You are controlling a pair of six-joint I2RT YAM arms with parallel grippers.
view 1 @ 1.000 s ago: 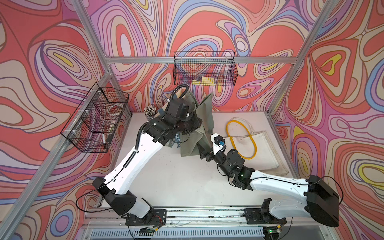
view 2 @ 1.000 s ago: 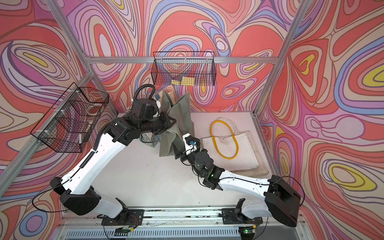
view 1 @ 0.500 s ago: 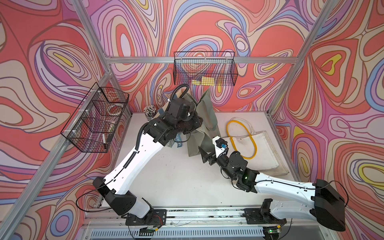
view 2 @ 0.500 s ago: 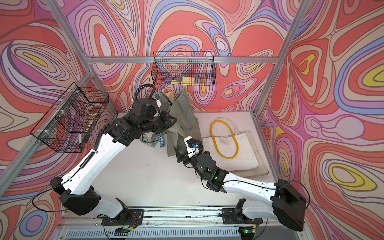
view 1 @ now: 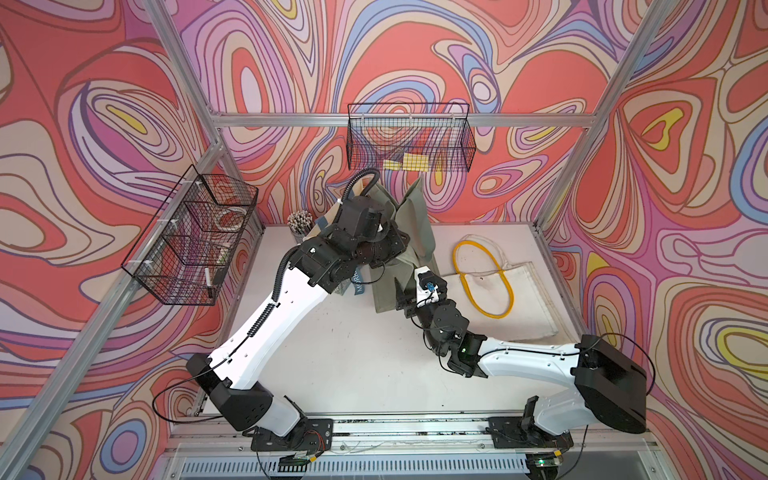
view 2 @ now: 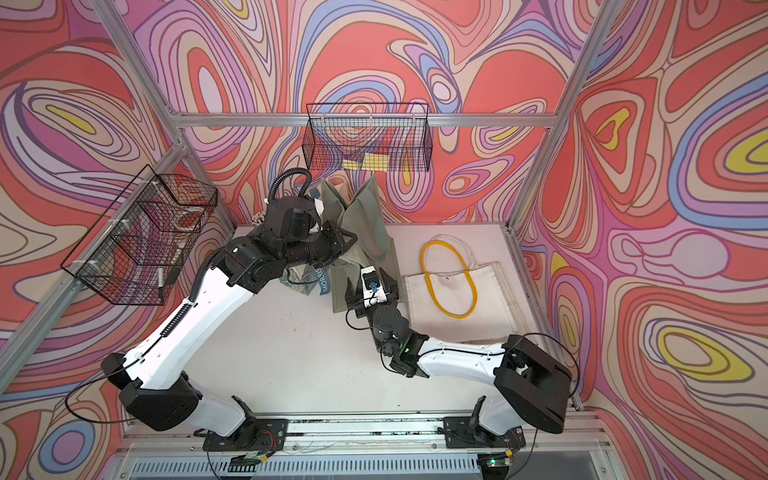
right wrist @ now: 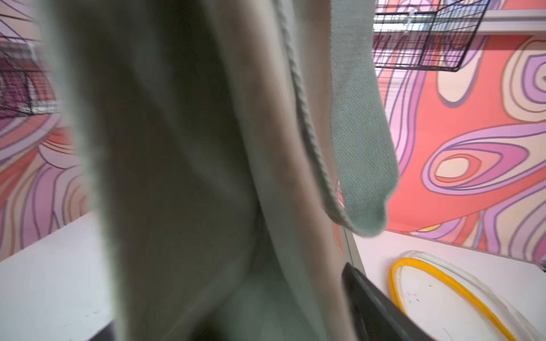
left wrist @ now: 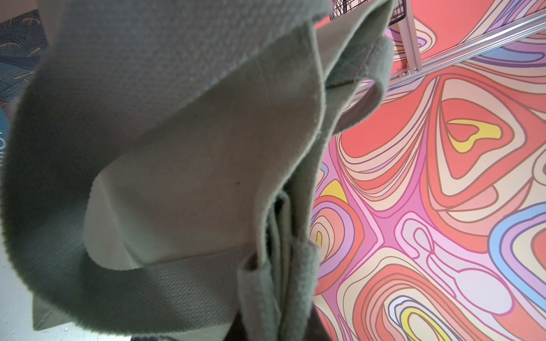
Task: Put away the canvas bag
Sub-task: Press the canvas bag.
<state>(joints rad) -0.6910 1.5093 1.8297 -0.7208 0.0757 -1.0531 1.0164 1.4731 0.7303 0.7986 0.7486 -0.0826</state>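
Hanging from the left tool (view 1: 397,247), which is pinched on its fabric, the green canvas bag (view 1: 415,222) dangles over the middle of the surface (view 1: 353,365); the right tool (view 1: 402,296) stands spread around its lower part.

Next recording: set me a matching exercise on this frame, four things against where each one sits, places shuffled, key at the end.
Things
1. sage-green canvas bag
2. cream canvas bag with yellow loop handles
3. black wire basket holding yellow paper
4. cup of pale-tipped sticks

Places
A. hung on the aluminium rail
B. lying flat on the white table
C. standing at the table's far edge
D. raised upright, folds hanging

Pairs: 1-D, 2-B, 3-A, 4-C
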